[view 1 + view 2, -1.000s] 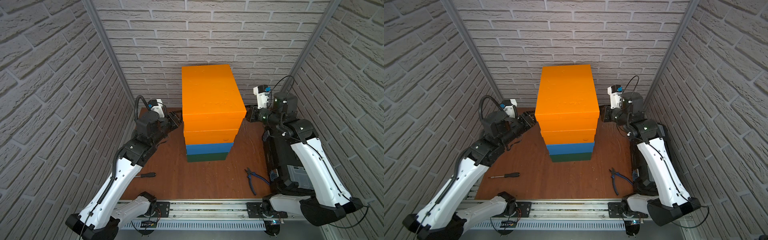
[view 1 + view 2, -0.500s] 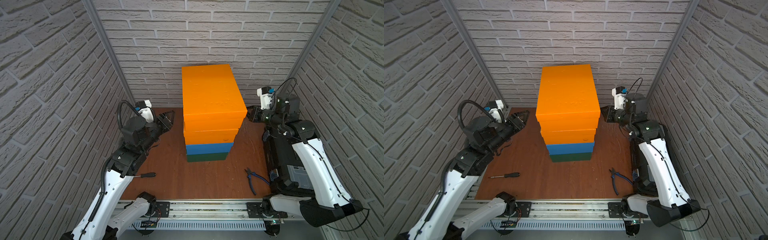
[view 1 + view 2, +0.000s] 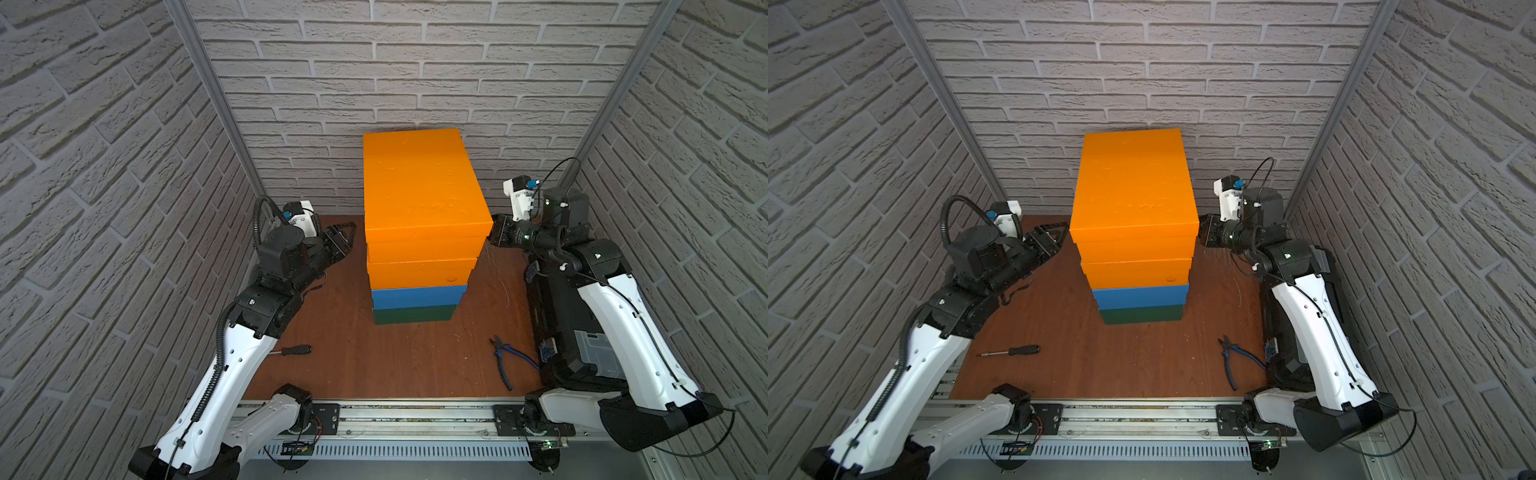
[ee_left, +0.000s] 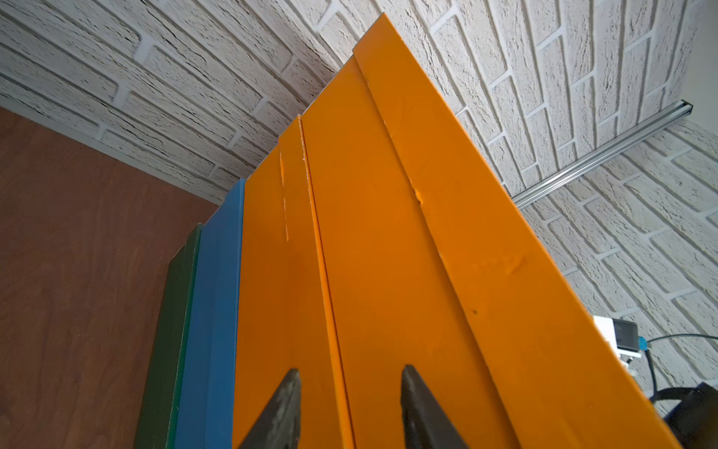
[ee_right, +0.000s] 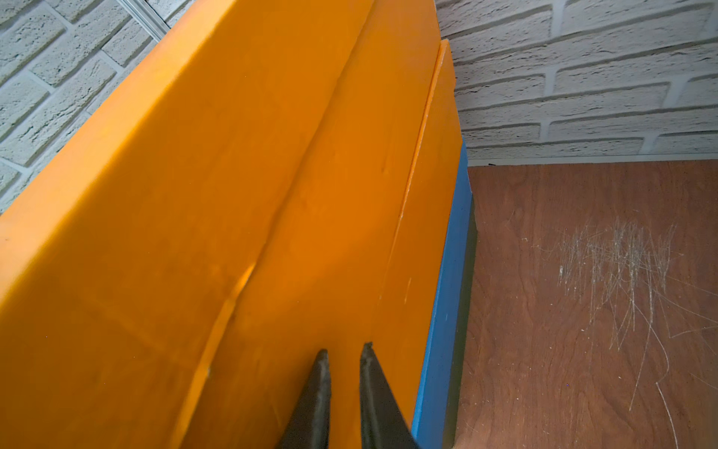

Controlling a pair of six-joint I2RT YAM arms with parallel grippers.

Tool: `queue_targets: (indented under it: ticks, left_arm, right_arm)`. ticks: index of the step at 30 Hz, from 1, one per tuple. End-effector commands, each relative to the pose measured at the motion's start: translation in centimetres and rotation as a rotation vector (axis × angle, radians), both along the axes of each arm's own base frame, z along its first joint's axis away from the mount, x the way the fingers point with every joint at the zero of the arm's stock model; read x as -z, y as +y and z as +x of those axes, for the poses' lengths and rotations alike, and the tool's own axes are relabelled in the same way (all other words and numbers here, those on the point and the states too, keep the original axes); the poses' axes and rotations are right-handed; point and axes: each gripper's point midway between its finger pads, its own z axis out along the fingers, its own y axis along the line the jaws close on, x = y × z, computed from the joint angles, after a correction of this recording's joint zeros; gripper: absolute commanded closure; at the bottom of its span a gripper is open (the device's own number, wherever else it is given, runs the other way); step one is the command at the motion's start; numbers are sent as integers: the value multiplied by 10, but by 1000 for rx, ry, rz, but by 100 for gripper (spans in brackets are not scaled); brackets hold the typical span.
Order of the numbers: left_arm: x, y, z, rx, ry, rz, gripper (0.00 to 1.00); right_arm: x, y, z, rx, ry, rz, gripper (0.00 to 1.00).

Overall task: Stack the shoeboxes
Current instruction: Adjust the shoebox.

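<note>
Shoeboxes point(image 3: 419, 249) 4 high — left gripper point(image 4: 349, 379) spread, right gripper point(image 5: 344, 350) barely parted; screwdriver point(image 3: 293, 350), pliers point(image 3: 505, 361) nearby.

A screwdriver point(image 3: 291, 350) and blue-handled pliers point(image 3: 500, 357) lie well apart on the brown table point(image 3: 395, 365), the pliers beside a black case point(image 3: 561, 332).

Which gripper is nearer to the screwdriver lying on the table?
Left. The left gripper is farther back than the screwdriver, on the same side of the stack of shoeboxes; the right gripper is across that stack, at its opposite side.
</note>
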Motion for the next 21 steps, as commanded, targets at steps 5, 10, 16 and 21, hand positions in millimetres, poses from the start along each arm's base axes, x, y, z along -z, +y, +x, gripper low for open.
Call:
queue_targets:
  ticks: [5, 10, 16, 21]
  left_arm:
    - [-10, 1, 1, 1, -38, -27, 57]
    - [-10, 1, 2, 1, -37, -26, 57]
    - [-9, 0, 1, 3, -35, -28, 57]
    - [-10, 1, 0, 2, -38, -28, 57]
  right_arm:
    - [-10, 8, 2, -24, -41, 27, 83]
    - [-9, 9, 2, -26, -38, 35, 82]
    - [-3, 12, 2, -31, -24, 20, 83]
    - [-6, 8, 2, -15, -39, 3, 83]
